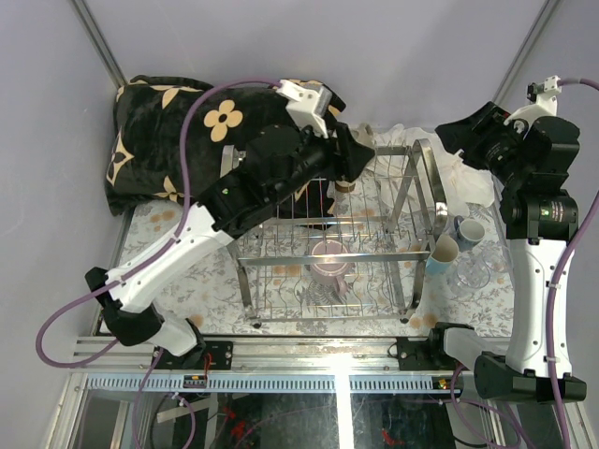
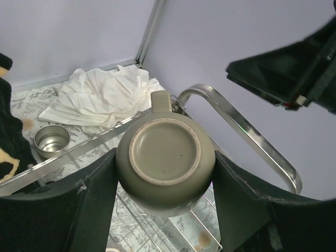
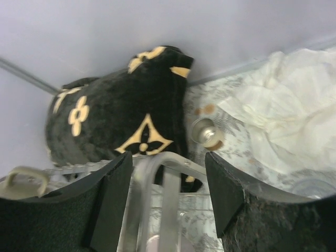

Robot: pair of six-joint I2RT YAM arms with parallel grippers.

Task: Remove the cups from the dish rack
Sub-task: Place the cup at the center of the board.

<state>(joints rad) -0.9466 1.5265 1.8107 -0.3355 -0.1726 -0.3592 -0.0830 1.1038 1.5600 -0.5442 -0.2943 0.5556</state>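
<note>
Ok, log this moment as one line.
left gripper: shut on olive cup | right gripper: open, empty | pink mug: in dish rack

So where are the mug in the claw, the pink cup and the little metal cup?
greenish-grey mug (image 2: 165, 157): left wrist view, middle of its base.
pink cup (image 1: 330, 265): top external view, its pink body.
metal cup (image 2: 51, 140): left wrist view, its shiny inside.

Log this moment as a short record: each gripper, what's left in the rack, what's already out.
left gripper: shut on grey-green mug, base toward its camera, at the far side of the dish rack
right gripper: open, empty, over the rack's end handle
in rack: pink mug
out, right of rack: light blue cup, clear glass
</note>
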